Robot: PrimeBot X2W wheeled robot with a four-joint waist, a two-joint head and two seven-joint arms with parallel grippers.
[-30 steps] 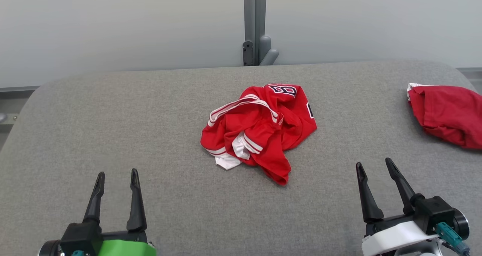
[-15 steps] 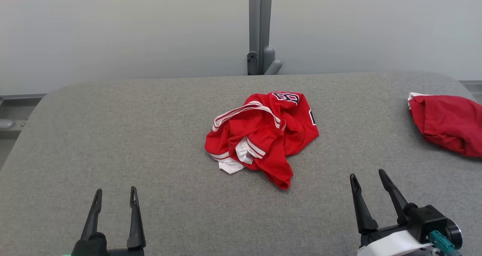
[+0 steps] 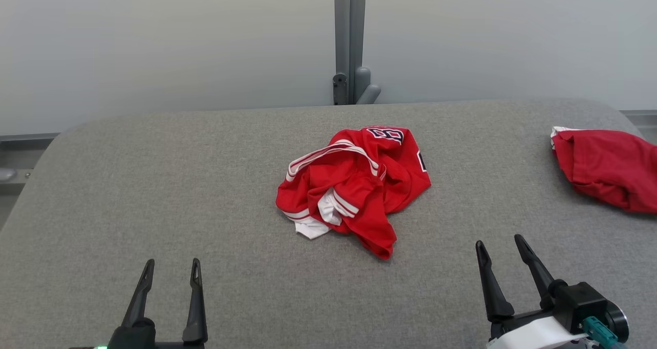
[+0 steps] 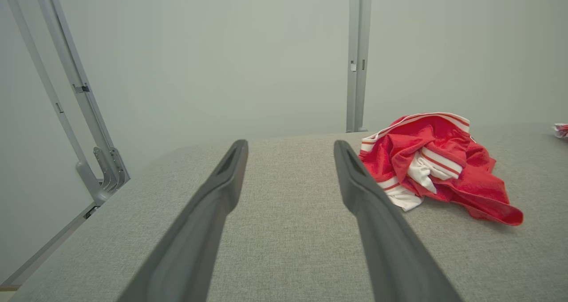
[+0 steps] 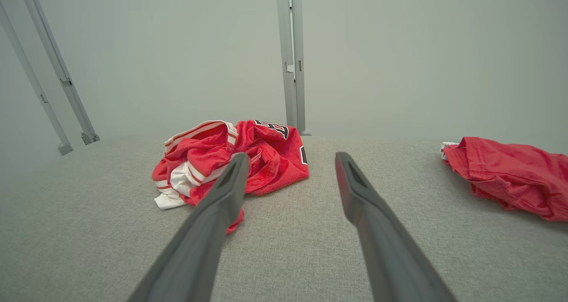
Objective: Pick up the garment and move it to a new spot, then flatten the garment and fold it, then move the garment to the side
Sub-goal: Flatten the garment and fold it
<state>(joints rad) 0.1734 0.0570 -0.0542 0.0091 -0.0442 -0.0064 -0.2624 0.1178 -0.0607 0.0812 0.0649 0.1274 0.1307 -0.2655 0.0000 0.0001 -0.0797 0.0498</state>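
Note:
The garment (image 3: 354,185) is a crumpled red jersey with white stripes and dark lettering, lying in a heap at the middle of the grey padded table (image 3: 154,185). My left gripper (image 3: 172,262) is open at the near left, well short of the heap. My right gripper (image 3: 499,241) is open at the near right, also apart from it. In the left wrist view the garment (image 4: 435,164) lies ahead and to the right of the open left gripper (image 4: 290,143). In the right wrist view the garment (image 5: 275,155) lies ahead and left of the open right gripper (image 5: 291,155), whose left finger partly covers it.
A second red cloth (image 3: 605,169) lies bunched at the table's far right edge; in the right wrist view that cloth (image 5: 510,177) is to the right. A grey metal post (image 3: 349,41) stands behind the table against a pale wall. Bare grey surface surrounds the heap.
The head camera has shifted, so the whole scene sits a little lower. Both grippers show lower in the view and slightly further inward. The garment has not moved; both grippers stay open.

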